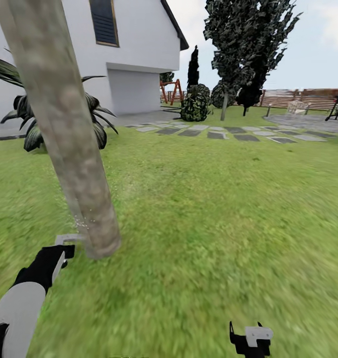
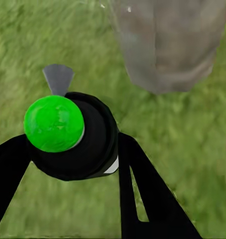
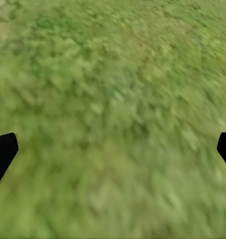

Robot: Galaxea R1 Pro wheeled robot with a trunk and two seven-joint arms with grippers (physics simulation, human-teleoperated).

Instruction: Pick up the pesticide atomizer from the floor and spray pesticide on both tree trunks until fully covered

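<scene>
pesticide atomizer (image 2: 68, 137) pinched in my left gripper (image 2: 73, 164) just short of the near tree trunk (image 1: 64, 129), faint specks on it; far tree (image 1: 248, 44) unsprayed; right gripper (image 1: 251, 339) spread, empty

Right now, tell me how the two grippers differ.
The left gripper is shut on the pesticide atomizer; the right gripper is open and empty. The left sits beside the tree trunk; the right hangs over bare grass. Both have black fingers.

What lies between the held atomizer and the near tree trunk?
Only grass: the left wrist view shows bare lawn between the atomizer and the trunk.
</scene>
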